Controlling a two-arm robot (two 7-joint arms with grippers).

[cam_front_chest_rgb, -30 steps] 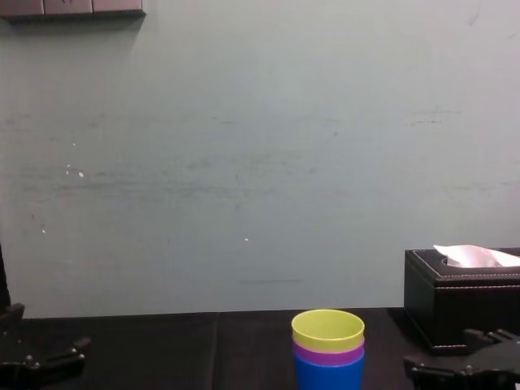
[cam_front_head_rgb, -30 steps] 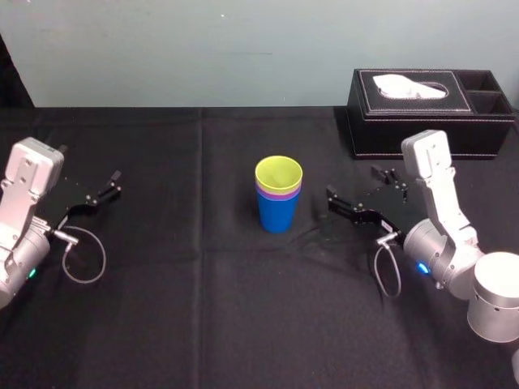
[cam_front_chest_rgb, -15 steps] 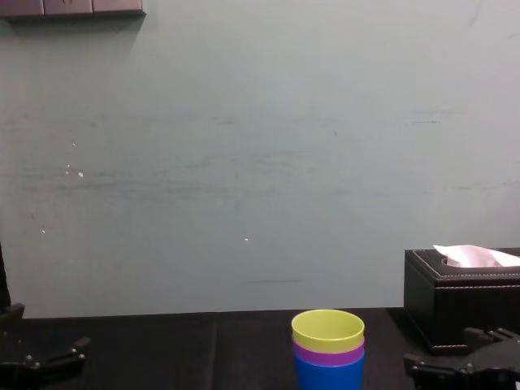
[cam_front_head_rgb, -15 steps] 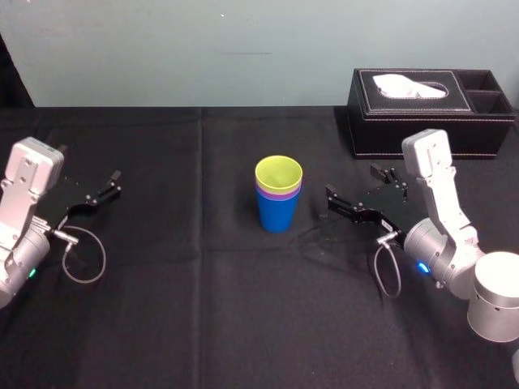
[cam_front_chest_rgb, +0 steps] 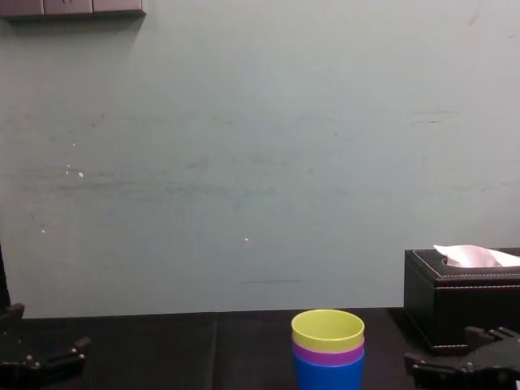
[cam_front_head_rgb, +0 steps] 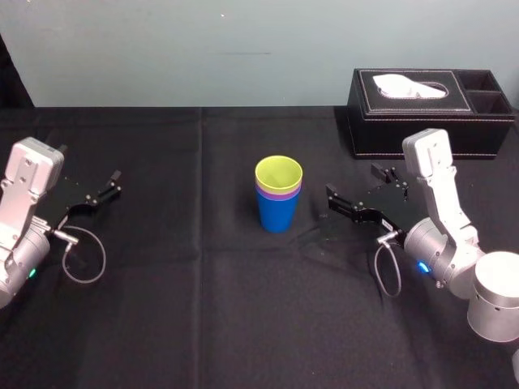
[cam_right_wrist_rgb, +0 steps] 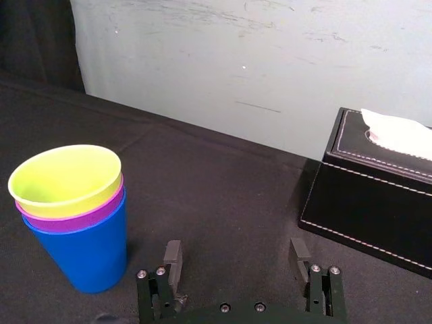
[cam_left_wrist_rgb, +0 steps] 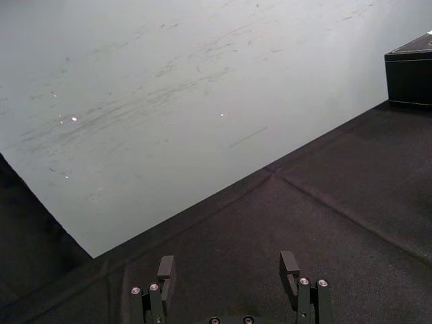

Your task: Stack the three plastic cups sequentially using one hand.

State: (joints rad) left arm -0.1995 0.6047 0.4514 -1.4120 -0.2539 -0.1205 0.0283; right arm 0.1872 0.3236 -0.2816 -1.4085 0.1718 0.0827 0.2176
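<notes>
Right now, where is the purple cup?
In the head view the purple cup is mid-table, nested in the blue cup with the yellow-green cup inside it, left of the tissue box.

Left hand (cam_left_wrist_rgb: 227, 260) and right hand (cam_right_wrist_rgb: 235, 245) sit low at either side, fingers spread.

Wall (cam_front_chest_rgb: 244, 162): pale grey-green, scuffed, evenly lit. Table (cam_front_head_rgb: 162, 324): covered in creased black cloth. Dark panel (cam_front_chest_rgb: 73, 8): mounted at wall's upper left.
</notes>
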